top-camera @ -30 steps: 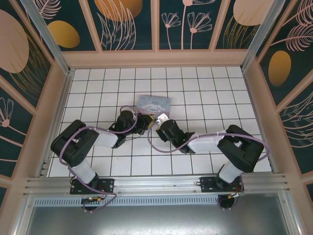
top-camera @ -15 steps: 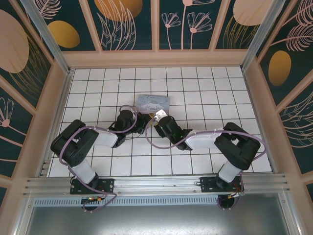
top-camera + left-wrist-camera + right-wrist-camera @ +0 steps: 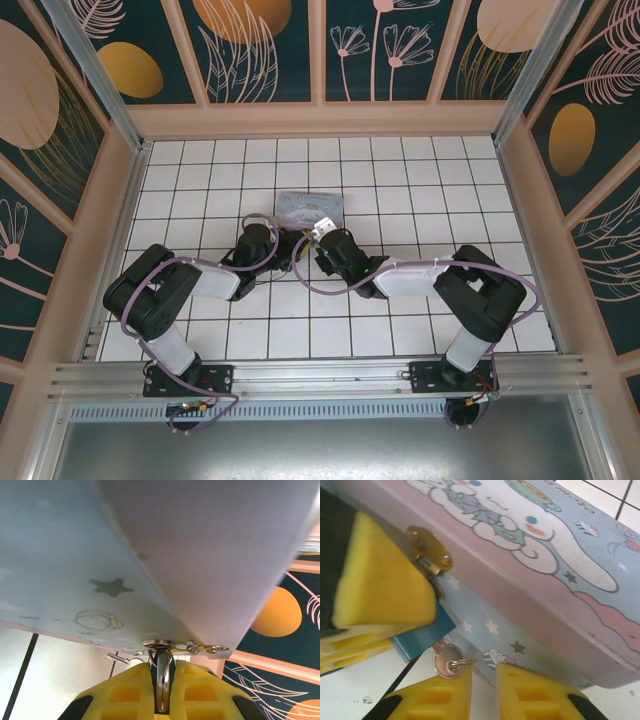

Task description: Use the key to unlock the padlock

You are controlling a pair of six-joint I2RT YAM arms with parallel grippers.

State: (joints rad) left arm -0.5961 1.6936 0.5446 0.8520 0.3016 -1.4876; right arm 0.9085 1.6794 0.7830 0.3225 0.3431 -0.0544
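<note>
Counter (image 3: 400, 170): white square tiles with dark grid lines, evenly lit. Walls (image 3: 270, 50): dark teal panels on three sides, printed with orange and peach discs and pale line-drawn leaves and flowers. Frame strips (image 3: 320, 118): peach-pink wood, dividing and bordering the panels. Corner posts (image 3: 95, 70): plain metal, slanting. Near edge: aluminium rail (image 3: 320, 372), with grey metal sheet (image 3: 320, 450) below it.

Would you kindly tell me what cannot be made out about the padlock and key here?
Right wrist view: padlock body largely behind a pad of the left gripper; key blade sunk in the padlock; whether the right gripper pinches the key, unclear from this angle.
Top view: padlock and key too small, under the grippers.
</note>
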